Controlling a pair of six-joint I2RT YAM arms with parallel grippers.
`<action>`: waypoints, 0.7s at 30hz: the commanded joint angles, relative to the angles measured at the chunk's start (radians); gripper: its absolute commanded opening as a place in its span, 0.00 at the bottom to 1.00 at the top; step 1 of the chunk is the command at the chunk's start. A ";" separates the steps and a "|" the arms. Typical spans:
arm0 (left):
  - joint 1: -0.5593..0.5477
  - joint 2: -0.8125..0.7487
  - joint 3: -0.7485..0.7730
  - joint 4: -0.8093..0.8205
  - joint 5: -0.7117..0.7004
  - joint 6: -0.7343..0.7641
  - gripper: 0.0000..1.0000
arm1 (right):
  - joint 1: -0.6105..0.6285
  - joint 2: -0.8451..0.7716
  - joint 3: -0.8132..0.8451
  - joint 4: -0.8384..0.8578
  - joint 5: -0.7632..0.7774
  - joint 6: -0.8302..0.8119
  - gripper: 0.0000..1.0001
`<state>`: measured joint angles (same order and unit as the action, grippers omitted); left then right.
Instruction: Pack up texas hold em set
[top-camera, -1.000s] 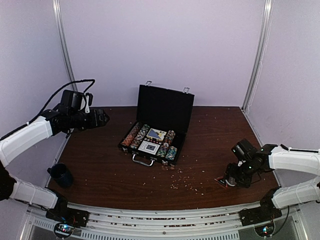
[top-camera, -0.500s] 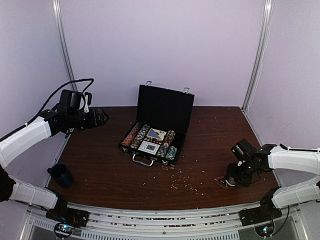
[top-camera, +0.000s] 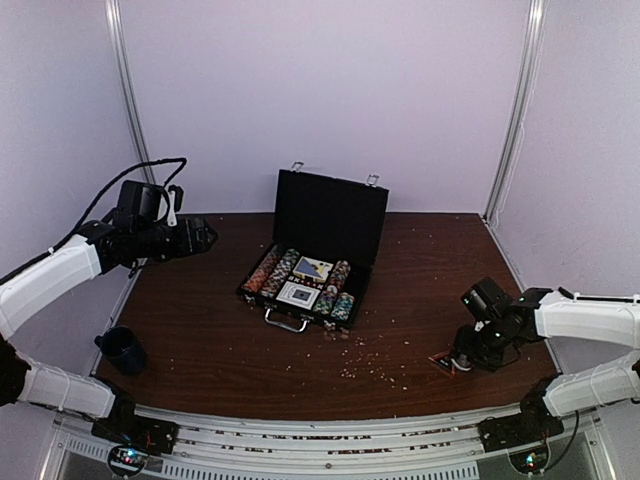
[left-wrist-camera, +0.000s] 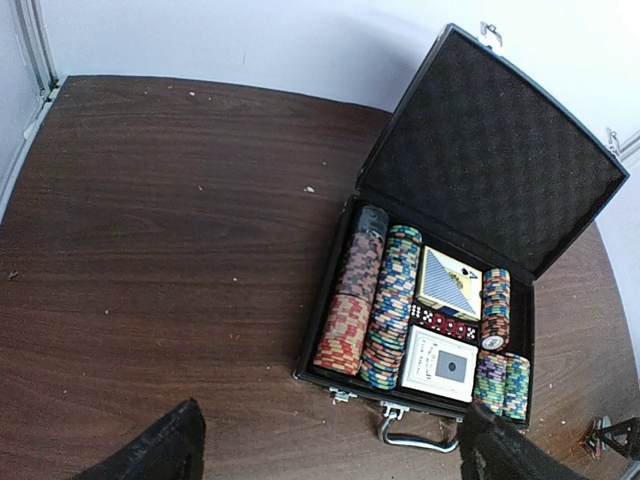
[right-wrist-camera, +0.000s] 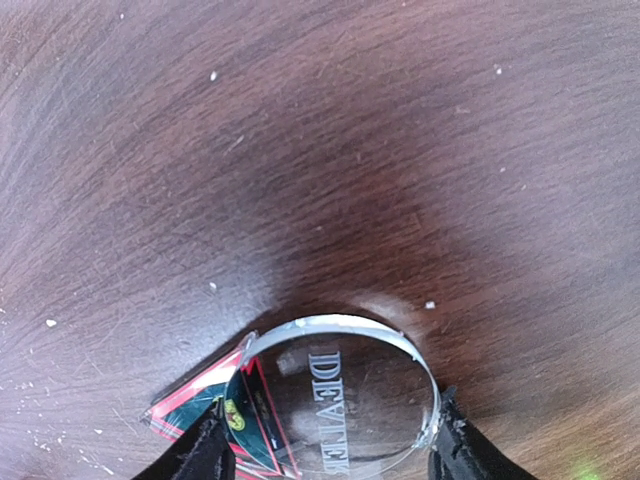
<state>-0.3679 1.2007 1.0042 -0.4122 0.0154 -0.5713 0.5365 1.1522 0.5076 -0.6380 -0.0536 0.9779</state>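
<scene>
On the middle of the table (top-camera: 200, 330), the case (top-camera: 329, 212) stands open, lid upright at the rear, handle toward the arms.

Left gripper (left-wrist-camera: 330, 447): raised over the table's left rear and aimed at the case. Its fingers are spread wide and hold nothing.

Right gripper (right-wrist-camera: 325, 455): low on the table's near right, well apart from the case. Its fingers sit on either side of the button, the right one at the rim. Whether they actually press on it cannot be told.

Chip rows (left-wrist-camera: 385, 310): packed in the case's left bays, with shorter stacks along its right side.

Card boxes (left-wrist-camera: 437, 362): two, lying flat in the centre bay, one behind the other.

Button (right-wrist-camera: 340, 390): a clear round disc, lettered, flat on the table. It partly overlaps a red card (right-wrist-camera: 190, 405) that also lies outside the case.

Dice (left-wrist-camera: 443, 324): a dark red row between the two card boxes.

Step in hand, as judged: gathering the last loose pieces, since most of the set is already seated in the case.

The next move calls for a firm pinch across the button's thin rim, which looks slippery. It should then be lifted clear of the red card and carried left to a free slot in the case. The red card must follow before the lid can be lowered.
</scene>
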 joint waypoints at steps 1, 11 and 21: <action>0.001 -0.025 0.002 0.031 -0.001 -0.006 0.90 | -0.002 0.011 0.012 -0.026 0.053 -0.027 0.57; 0.000 -0.019 0.018 0.016 0.012 -0.004 0.91 | -0.001 -0.022 0.150 -0.093 0.096 -0.125 0.53; 0.000 -0.017 -0.006 -0.015 0.047 0.040 0.91 | 0.064 0.048 0.302 -0.094 0.112 -0.120 0.53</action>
<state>-0.3679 1.1999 1.0042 -0.4301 0.0418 -0.5636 0.5571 1.1736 0.7574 -0.7319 0.0216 0.8516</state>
